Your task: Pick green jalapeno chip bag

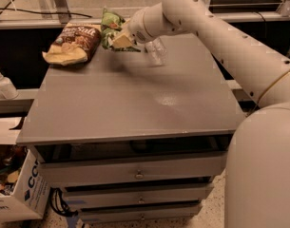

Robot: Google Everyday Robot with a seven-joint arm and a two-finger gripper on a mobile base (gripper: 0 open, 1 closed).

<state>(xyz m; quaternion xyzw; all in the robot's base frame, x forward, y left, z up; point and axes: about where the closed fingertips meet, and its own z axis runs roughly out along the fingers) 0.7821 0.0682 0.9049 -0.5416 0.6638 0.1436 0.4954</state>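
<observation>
The gripper (121, 38) hangs over the far side of the table (135, 103), pinching the green bag (109, 24) and holding it clear of the tabletop. The brown bag (73, 44) lies just to the left. A clear bottle (157, 51) sits just to the right.

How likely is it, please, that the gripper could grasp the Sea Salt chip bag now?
Probably not: the gripper, near the Sea Salt bag, has its jaws shut on the green jalapeno chip bag.
</observation>
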